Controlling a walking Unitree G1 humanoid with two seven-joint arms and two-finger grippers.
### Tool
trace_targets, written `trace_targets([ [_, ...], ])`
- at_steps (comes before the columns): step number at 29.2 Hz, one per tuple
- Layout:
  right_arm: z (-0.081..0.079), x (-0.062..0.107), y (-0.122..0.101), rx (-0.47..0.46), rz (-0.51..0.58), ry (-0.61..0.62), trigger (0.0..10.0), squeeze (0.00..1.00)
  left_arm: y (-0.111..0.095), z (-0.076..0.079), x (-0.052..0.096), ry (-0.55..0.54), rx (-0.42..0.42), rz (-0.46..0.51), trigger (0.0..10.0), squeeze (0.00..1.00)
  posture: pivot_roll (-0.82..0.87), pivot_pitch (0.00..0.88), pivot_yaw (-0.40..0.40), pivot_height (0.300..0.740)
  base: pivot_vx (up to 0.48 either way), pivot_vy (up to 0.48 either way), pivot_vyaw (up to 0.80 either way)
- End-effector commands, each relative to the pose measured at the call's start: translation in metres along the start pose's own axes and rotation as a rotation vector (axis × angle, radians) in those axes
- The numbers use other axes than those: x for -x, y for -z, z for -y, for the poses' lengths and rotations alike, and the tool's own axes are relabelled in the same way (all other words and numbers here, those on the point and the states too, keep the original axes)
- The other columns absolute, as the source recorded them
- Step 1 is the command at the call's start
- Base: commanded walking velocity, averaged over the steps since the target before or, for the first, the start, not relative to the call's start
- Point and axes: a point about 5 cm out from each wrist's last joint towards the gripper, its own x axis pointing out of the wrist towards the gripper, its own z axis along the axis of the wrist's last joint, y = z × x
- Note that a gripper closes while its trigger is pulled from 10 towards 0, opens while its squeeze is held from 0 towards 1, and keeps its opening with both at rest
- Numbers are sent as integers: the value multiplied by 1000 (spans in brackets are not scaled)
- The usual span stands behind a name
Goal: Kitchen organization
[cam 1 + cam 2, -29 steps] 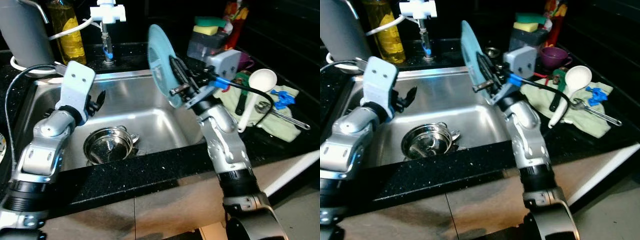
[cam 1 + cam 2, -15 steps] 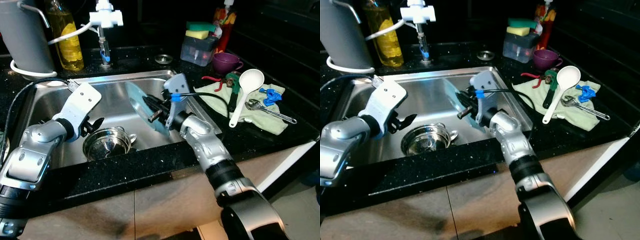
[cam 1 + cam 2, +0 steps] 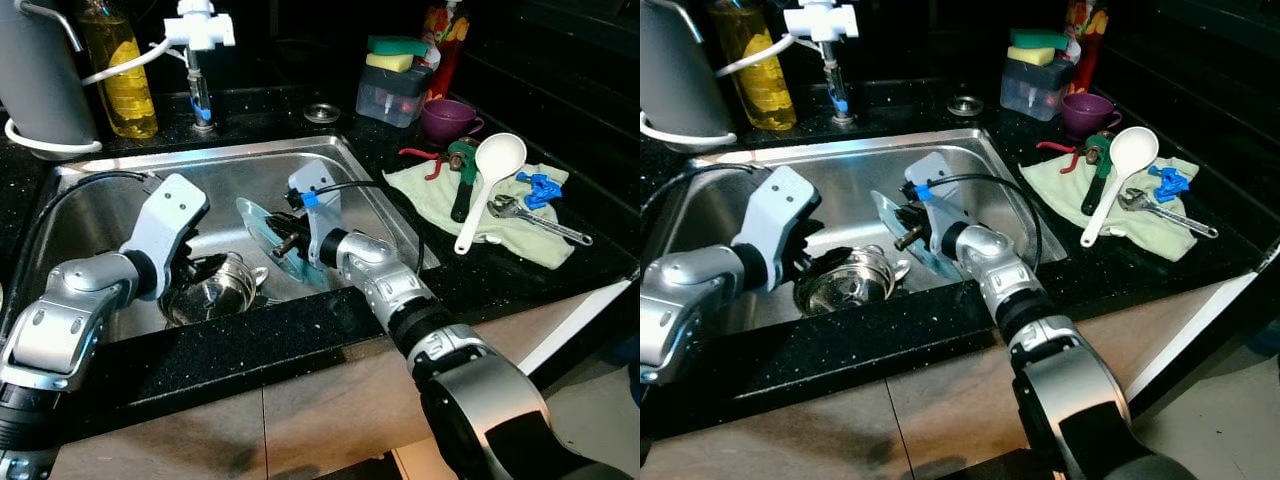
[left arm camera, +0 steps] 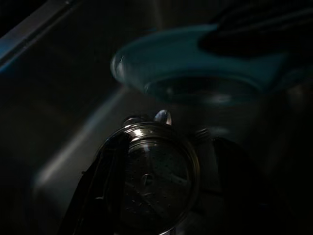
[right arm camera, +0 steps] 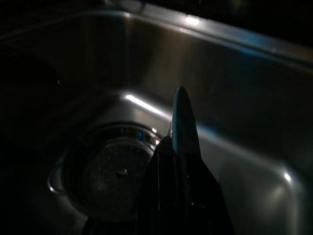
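Inside a brushed stainless-steel sink (image 3: 100,190) set in a speckled black counter (image 3: 300,330), the right gripper (image 3: 283,238) pinches the rim of a round, translucent blue-green plate (image 3: 262,228), holding it tilted on edge low in the basin just beside a shiny metal pot. The left gripper (image 4: 105,196) hovers right at the pot, its black fingers (image 4: 110,171) parted. On the counter to the right, a glossy white ladle (image 3: 485,185) and a steel wrench (image 3: 540,222) rest on a rumpled pale-green cloth (image 3: 500,215).
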Motion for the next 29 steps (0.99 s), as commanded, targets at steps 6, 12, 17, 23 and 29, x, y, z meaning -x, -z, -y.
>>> trace_targets([
  [6, -3, -3, 0, 41, -20, -12, 10000, 192, 4, 2, 1, 9, 5, -28, 10000, 0, -6, 171, -45, 740, 0, 0, 0],
  [12, 0, -2, 0, 65, -22, 8, 10000, 0, 2, -1, 0, -14, 4, -28, 10000, 0, -9, 167, -42, 740, 0, 0, 0],
  [17, 11, 2, -20, 20, 113, 90, 10000, 0, 2, -5, -2, -70, -11, -21, 10000, 0, -10, 162, -44, 740, 0, 0, 0],
  [23, 32, 18, -55, -134, 403, 182, 10000, 0, -13, -17, -4, -218, 81, 96, 10000, 0, -12, 159, -49, 740, 0, 0, 0],
  [29, 31, 59, -58, -234, 634, 343, 10000, 0, -20, -10, -6, -356, 262, 249, 10000, 0, -27, 158, -35, 740, 0, 0, 0],
])
